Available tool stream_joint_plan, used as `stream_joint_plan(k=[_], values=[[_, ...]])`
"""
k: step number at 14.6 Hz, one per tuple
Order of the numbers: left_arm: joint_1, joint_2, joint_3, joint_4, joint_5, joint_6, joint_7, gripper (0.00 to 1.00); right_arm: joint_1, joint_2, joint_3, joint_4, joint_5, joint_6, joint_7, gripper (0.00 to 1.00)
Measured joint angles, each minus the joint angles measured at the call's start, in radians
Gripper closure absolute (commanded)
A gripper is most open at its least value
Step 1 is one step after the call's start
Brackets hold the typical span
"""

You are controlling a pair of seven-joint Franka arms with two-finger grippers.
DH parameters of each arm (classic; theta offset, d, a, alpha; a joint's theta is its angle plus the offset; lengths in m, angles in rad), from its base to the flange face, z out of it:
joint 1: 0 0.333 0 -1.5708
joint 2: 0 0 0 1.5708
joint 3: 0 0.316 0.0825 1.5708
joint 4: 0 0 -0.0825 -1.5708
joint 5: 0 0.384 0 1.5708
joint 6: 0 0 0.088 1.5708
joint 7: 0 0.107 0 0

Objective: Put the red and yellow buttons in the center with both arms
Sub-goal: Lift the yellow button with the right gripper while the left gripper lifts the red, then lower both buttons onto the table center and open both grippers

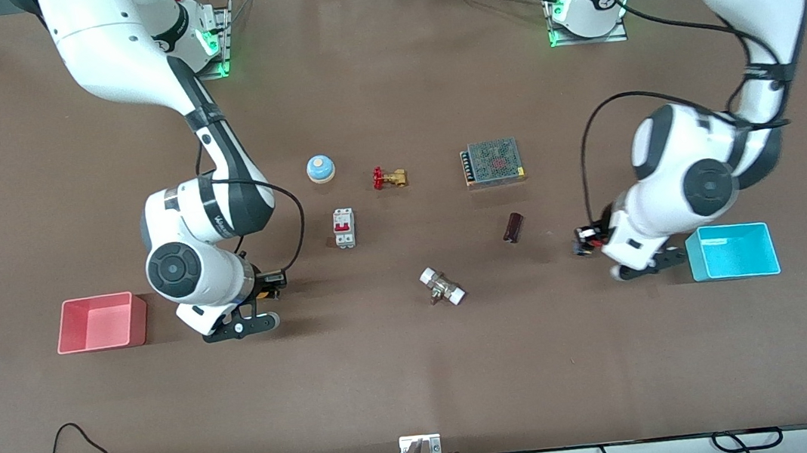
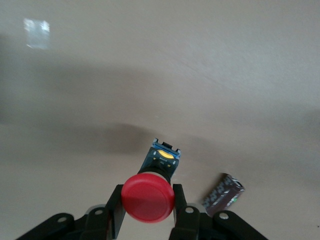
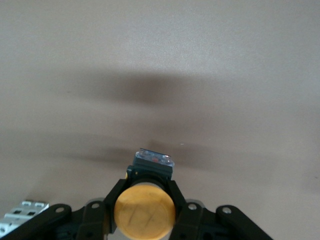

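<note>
My left gripper (image 1: 585, 242) is shut on the red button (image 2: 148, 196), low over the table beside the cyan tray (image 1: 731, 251). In the left wrist view its fingers (image 2: 116, 212) press the sides of the round red cap. My right gripper (image 1: 271, 281) is shut on the yellow button (image 3: 145, 211), low over the table, between the pink tray (image 1: 101, 322) and the table's middle. In the right wrist view its fingers (image 3: 114, 197) grip the black body under the yellow-orange cap. In the front view the yellow button is mostly hidden by the right hand.
In the middle lie a blue bell (image 1: 320, 167), a brass valve (image 1: 389, 177), a white and red breaker (image 1: 344, 228), a mesh-topped power supply (image 1: 493, 161), a dark cylinder (image 1: 513, 228) and a white-ended fitting (image 1: 442, 286). The dark cylinder also shows in the left wrist view (image 2: 223, 194).
</note>
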Motion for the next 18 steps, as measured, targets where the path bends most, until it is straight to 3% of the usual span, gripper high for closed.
stream_joint_plan(k=[6,8,9,10,11,14,17,18], values=[[-0.016,0.007,0.002,-0.082,0.013,0.082,-0.021,0.70,0.024,0.041,0.000,-0.001,0.017,0.011,0.010,0.60],[-0.018,0.016,0.002,-0.094,0.050,0.092,-0.043,0.66,0.043,0.058,0.000,-0.001,0.017,0.011,0.010,0.60],[-0.020,0.024,0.002,-0.094,0.065,0.098,-0.054,0.59,0.051,0.062,-0.001,-0.001,0.015,0.010,0.010,0.54],[-0.022,0.032,0.002,-0.094,0.074,0.104,-0.062,0.53,0.056,0.062,-0.003,0.000,0.015,0.010,0.010,0.06],[-0.023,0.037,0.002,-0.094,0.078,0.107,-0.065,0.43,0.058,0.062,-0.003,0.000,0.016,0.010,0.010,0.00],[-0.024,0.039,0.003,-0.090,0.078,0.114,-0.066,0.16,0.059,0.062,-0.004,0.000,0.017,0.011,0.010,0.00],[-0.019,0.030,0.008,-0.067,0.078,0.119,-0.066,0.00,0.057,0.045,-0.024,0.011,0.017,0.015,0.010,0.00],[-0.014,0.021,0.009,-0.055,0.078,0.119,-0.066,0.00,0.057,0.027,-0.039,0.016,0.017,0.015,0.010,0.00]])
